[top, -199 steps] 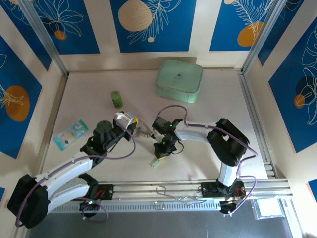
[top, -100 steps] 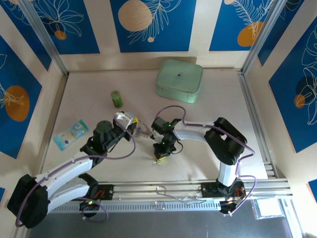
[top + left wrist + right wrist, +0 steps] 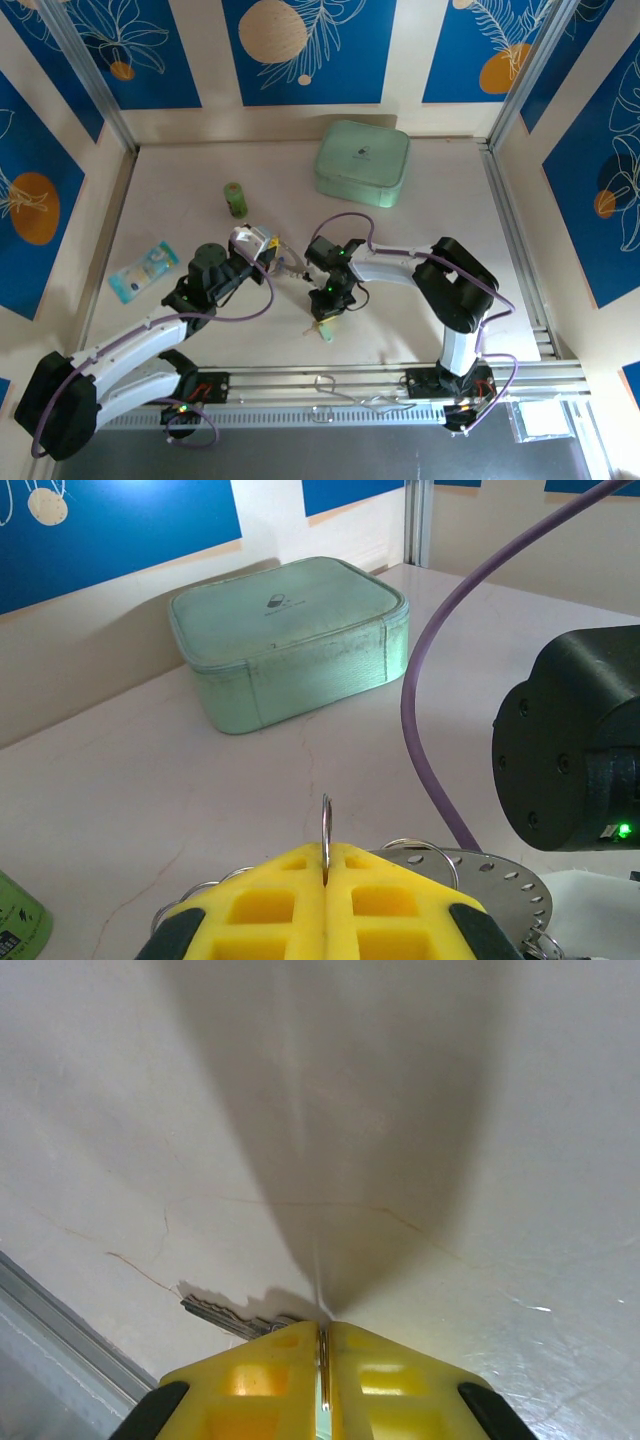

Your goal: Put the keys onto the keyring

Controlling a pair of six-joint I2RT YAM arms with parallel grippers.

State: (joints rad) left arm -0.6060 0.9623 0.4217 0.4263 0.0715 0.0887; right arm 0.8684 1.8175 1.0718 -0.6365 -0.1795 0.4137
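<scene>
My left gripper (image 3: 325, 865) is shut on the keyring (image 3: 326, 825), whose thin silver wire stands edge-on between the yellow pads. A perforated silver disc (image 3: 490, 875) and more wire loops lie just past the pads. From above, the left gripper (image 3: 262, 250) holds the keyring (image 3: 285, 265) at mid-table. My right gripper (image 3: 328, 305) points down at the table beside it. In the right wrist view, the right gripper (image 3: 322, 1335) is slightly open around a thin metal edge. A key's toothed blade (image 3: 225, 1315) sticks out to the left on the table. A pale key piece (image 3: 322, 331) lies in front of the gripper.
A mint-green case (image 3: 362, 162) sits at the back right of centre. A green cylinder (image 3: 234, 199) stands behind the left gripper, and a blue packet (image 3: 143, 269) lies at the left. The right arm's black body (image 3: 575, 740) and purple cable (image 3: 440, 680) hang close to the keyring.
The right gripper has held still over the key. The pale key piece, covered half a second ago, shows again a little further right. The left gripper has held still.
</scene>
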